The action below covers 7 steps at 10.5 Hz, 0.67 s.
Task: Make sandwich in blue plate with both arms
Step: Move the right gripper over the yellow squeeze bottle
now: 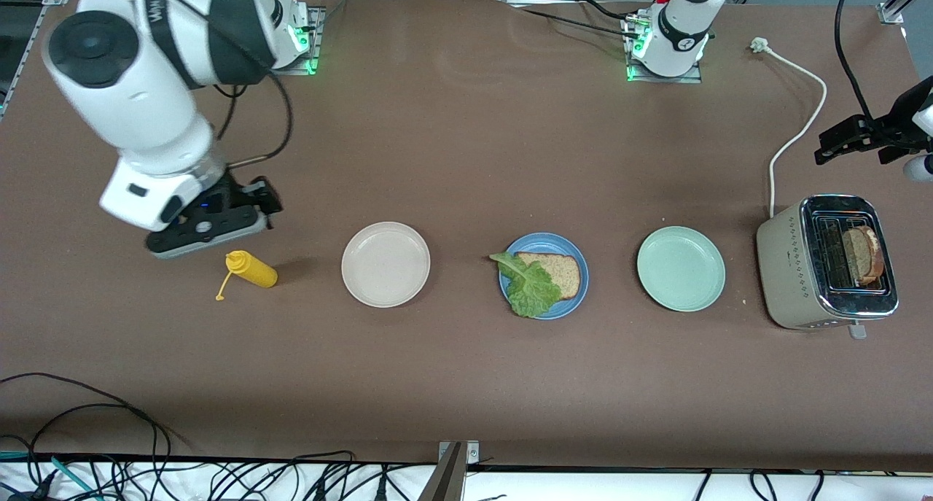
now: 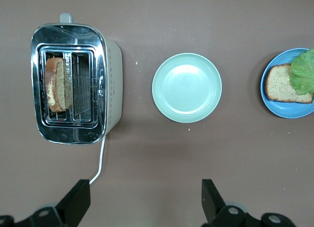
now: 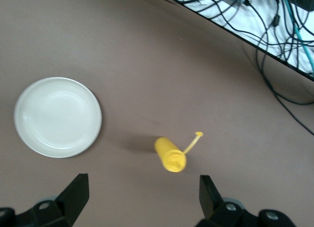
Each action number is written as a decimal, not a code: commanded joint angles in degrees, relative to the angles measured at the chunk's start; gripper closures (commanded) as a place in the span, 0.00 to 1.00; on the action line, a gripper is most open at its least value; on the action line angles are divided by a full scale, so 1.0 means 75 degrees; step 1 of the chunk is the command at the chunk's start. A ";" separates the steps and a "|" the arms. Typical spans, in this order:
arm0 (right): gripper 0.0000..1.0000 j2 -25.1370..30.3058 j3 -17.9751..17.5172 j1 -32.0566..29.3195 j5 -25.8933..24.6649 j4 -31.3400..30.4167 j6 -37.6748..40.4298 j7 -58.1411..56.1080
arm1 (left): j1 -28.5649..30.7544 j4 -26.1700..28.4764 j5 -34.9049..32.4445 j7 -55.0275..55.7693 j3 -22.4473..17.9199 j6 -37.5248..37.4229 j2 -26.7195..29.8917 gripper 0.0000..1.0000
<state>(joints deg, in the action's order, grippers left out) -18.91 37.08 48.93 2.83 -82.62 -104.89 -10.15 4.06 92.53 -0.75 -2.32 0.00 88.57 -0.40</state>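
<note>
A wide brown counter point(image 1: 466, 151) fills the scene. Tangled black cables point(image 1: 109, 472) are strewn over a white strip along its edge nearest the front camera. Aluminium framing point(image 1: 896, 5) is seen at its upper corners.

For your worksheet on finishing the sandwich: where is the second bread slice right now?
The bread slice stands in a toaster slot, at the left arm's end of the table, beside the green plate.

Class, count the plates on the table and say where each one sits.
3. The blue plate is in the middle, the off-white plate beside it toward the right arm's end, the mint-green plate beside it toward the toaster.
</note>
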 commanded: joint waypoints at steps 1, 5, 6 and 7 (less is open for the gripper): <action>0.00 0.0936 0.0597 0.0121 -0.0037 -0.1891 -0.1418 -0.1173 | 0.0010 -0.0208 -0.0146 0.0063 0.0035 -0.0172 -0.0076 0.00; 0.00 0.1876 0.1125 0.0121 0.0045 -0.4320 -0.3778 -0.1576 | 0.0010 -0.0208 -0.0146 0.0063 0.0035 -0.0172 -0.0076 0.00; 0.00 0.1935 0.1312 0.0121 0.0196 -0.4787 -0.4244 -0.1657 | 0.0010 -0.0208 -0.0146 0.0063 0.0035 -0.0172 -0.0076 0.00; 0.00 0.2132 0.1395 0.0109 0.0232 -0.5279 -0.4968 -0.1948 | 0.0010 -0.0208 -0.0146 0.0063 0.0035 -0.0172 -0.0076 0.00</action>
<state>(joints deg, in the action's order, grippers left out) -7.93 45.55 48.80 3.24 -112.94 -132.94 -21.14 4.10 92.51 -0.75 -2.32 0.03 88.56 -0.42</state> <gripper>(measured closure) 0.000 0.000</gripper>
